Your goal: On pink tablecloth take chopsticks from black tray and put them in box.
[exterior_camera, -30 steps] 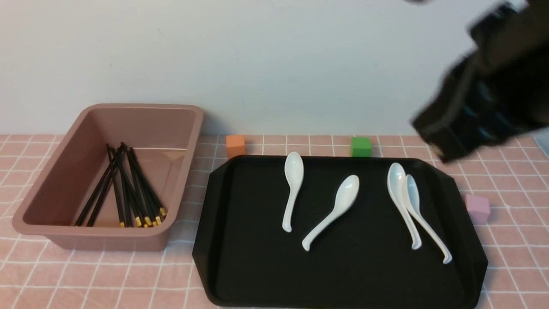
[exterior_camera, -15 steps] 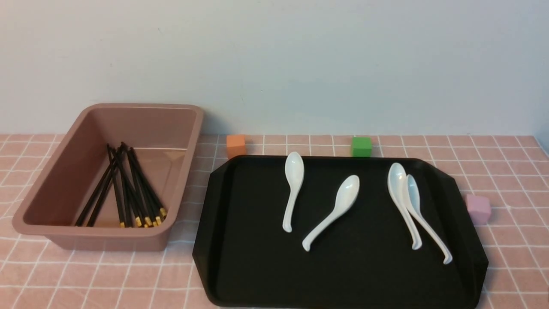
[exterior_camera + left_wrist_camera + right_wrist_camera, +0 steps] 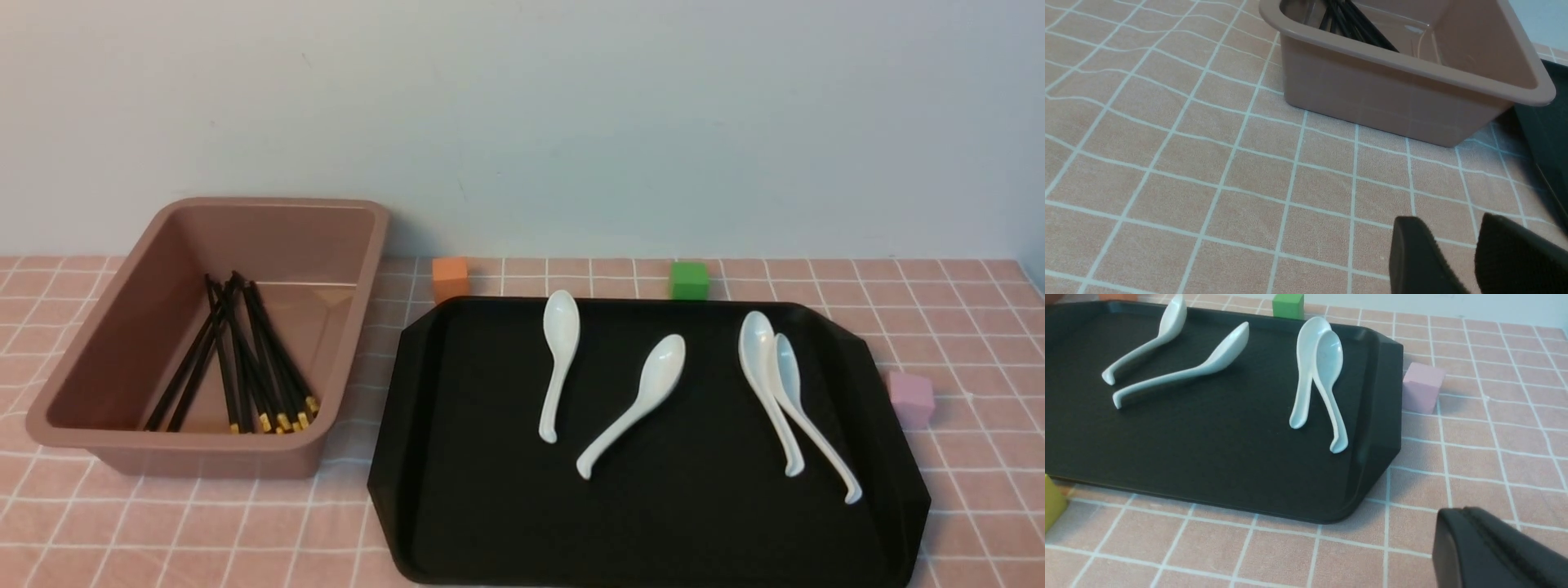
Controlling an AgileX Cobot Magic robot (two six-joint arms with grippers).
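Several black chopsticks (image 3: 245, 367) with gold bands lie inside the pink-brown box (image 3: 98, 351) at the left of the pink tablecloth (image 3: 971, 327). The black tray (image 3: 490, 506) beside it holds only white spoons; no chopsticks show on it. Neither gripper shows in the front view. In the left wrist view my left gripper (image 3: 1449, 228) is open and empty, low over the cloth near the box (image 3: 1392, 94), with the chopsticks (image 3: 1351, 20) inside. In the right wrist view my right gripper (image 3: 1461, 516) is shut and empty, over the cloth off a corner of the tray (image 3: 1208, 457).
Several white spoons (image 3: 637, 404) lie on the tray, two of them overlapping (image 3: 775, 384). An orange cube (image 3: 449, 276) and a green cube (image 3: 688, 279) stand behind the tray, a pink cube (image 3: 911, 398) to its right. A yellow object (image 3: 1051, 502) shows near the tray's front edge.
The right arm, which filled the upper right of the front view a second ago, has left that view. The box, chopsticks, tray and spoons have not moved.
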